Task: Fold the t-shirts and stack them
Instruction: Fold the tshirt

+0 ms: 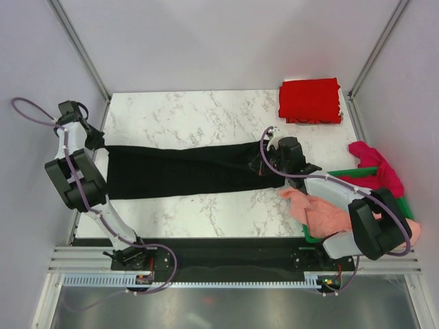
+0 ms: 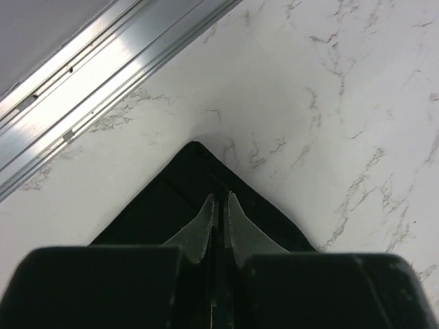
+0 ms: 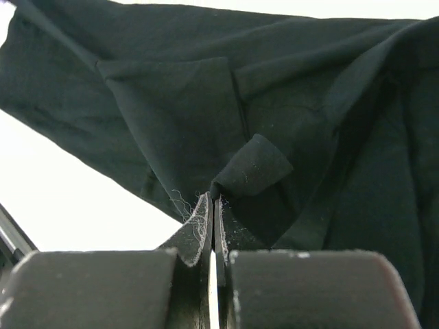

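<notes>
The black t-shirt (image 1: 185, 171) is stretched out as a long band across the middle of the marble-patterned table (image 1: 206, 113), running from the left edge toward the right.

The left tool (image 1: 97, 142) is sitting at the band's left end. In the left wrist view, this tool (image 2: 219, 199) is clenched, its 2 fingers pressed close together over a pointed corner of the black cloth (image 2: 178, 199). The corner is pointing toward the metal rail (image 2: 103, 75) along the table's left side, and the cloth is held up off the table there.

The right tool (image 1: 271, 162) is meeting the band's right end. In the right wrist view, this tool (image 3: 212, 202) is clamped on a small rolled fold of the black cloth (image 3: 171, 103), with loose threads showing at its fingertips. The cloth beyond is hanging in creases and overlapping layers.

The red t-shirt (image 1: 310, 101) is lying folded into a neat rectangle at the far right corner of the table, well apart from the black one.

The salmon-pink t-shirt (image 1: 319, 209) is spilling crumpled over the near left side of the green bin (image 1: 357, 171), partly onto the table. The magenta t-shirt (image 1: 376, 164) is bunching over the bin's far side. The right arm is reaching across above the bin.
</notes>
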`<action>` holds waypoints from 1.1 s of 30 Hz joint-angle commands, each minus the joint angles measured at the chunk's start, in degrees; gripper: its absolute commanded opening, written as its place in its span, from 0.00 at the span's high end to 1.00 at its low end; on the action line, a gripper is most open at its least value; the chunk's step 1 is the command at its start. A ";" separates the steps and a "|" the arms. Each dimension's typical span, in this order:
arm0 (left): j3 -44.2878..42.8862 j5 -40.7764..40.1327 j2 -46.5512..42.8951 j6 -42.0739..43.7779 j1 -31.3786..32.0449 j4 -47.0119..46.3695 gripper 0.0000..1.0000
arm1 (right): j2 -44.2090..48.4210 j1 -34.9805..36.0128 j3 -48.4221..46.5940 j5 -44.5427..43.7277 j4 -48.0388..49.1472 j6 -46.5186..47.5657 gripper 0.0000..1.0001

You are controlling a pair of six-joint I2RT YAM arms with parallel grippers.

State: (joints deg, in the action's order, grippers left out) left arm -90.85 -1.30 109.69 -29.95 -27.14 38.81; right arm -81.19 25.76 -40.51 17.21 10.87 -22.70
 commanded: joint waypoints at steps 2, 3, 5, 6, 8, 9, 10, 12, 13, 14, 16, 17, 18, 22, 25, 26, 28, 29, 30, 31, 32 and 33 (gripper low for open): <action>4.79 2.86 -3.51 -2.30 -3.09 -2.33 0.92 | 3.58 0.17 0.78 -5.16 -5.06 -2.70 1.00; 6.37 3.58 -4.21 -2.21 -3.27 -2.33 0.90 | 4.45 0.17 1.13 -6.39 -5.60 -3.14 1.00; 8.31 3.32 -5.36 -2.04 -3.54 -2.33 0.90 | 5.16 0.17 2.19 -7.89 -7.09 -4.72 1.00; 9.36 1.93 -6.06 -2.21 -3.63 -2.42 0.88 | 5.86 0.17 2.54 -8.94 -7.53 -5.25 1.00; 12.88 1.56 -8.87 -3.79 -4.67 -2.77 0.77 | 6.30 0.17 3.33 -9.30 -9.20 -6.21 0.70; 15.41 0.17 -10.10 -4.58 -5.29 -3.73 0.17 | 6.91 0.17 3.60 -9.48 -9.73 -6.65 0.50; 16.48 0.59 -12.46 -5.98 -5.99 -4.17 0.03 | 7.44 0.08 4.03 -10.78 -10.69 -6.92 0.42; 17.98 1.04 -14.49 -6.69 -7.49 -5.40 0.00 | 9.02 0.17 4.47 -12.11 -12.35 -7.80 0.28; 18.34 2.43 -15.37 -6.61 -7.58 -5.58 0.00 | 9.46 0.17 4.39 -12.81 -13.15 -8.06 0.25; 18.51 2.53 -16.95 -6.69 -7.49 -5.67 0.00 | 9.90 0.08 4.04 -12.82 -13.59 -8.06 0.23; 18.78 2.45 -18.63 -6.00 -7.32 -5.76 0.00 | 10.87 0.08 2.20 -12.73 -15.34 -8.06 0.23; 18.87 2.10 -20.11 -5.56 -6.53 -5.76 0.00 | 11.40 0.17 1.50 -12.73 -15.88 -8.15 0.22; 18.95 1.48 -20.91 -4.42 -5.83 -5.76 0.00 | 11.58 0.17 0.79 -12.21 -16.14 -8.76 0.22; 20.00 -2.83 -23.12 -0.99 0.93 -6.98 0.01 | 9.39 0.87 -2.89 -8.17 -13.96 -12.62 0.23; 21.15 -3.36 -22.77 1.21 7.87 -7.34 0.02 | 4.04 1.66 -6.14 -7.37 -13.51 -16.39 0.23; 21.59 -3.10 -22.50 1.74 10.85 -7.78 0.02 | 0.54 1.66 -6.94 -7.37 -13.60 -17.28 0.24; 22.55 -3.71 -21.10 2.62 13.59 -7.69 0.03 | -3.26 1.84 -9.57 -6.41 -13.77 -20.00 0.24; 22.64 -3.54 -20.23 3.14 15.69 -7.78 0.03 | -7.45 1.84 -10.63 -6.31 -14.64 -20.97 0.25; 22.73 -3.45 -18.91 3.93 16.49 -7.43 0.03 | -9.76 1.75 -11.95 -6.57 -15.70 -21.77 0.25; 22.56 -2.75 -16.37 4.37 17.02 -7.08 0.03 | -11.87 1.75 -14.48 -6.58 -17.62 -22.38 0.25; 22.12 -2.57 -14.78 4.73 17.72 -6.12 0.04 | -15.98 1.84 -15.90 -6.75 -18.77 -23.26 0.25; 21.25 -3.96 -13.38 5.08 17.99 -3.85 0.05 | -17.85 1.75 -17.22 -6.93 -19.83 -23.36 0.25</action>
State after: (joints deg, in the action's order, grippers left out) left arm -68.79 -2.92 91.96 -28.62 -9.54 32.42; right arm -93.47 27.49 -53.39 9.85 -4.95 -42.02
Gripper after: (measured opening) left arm 0.961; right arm 0.753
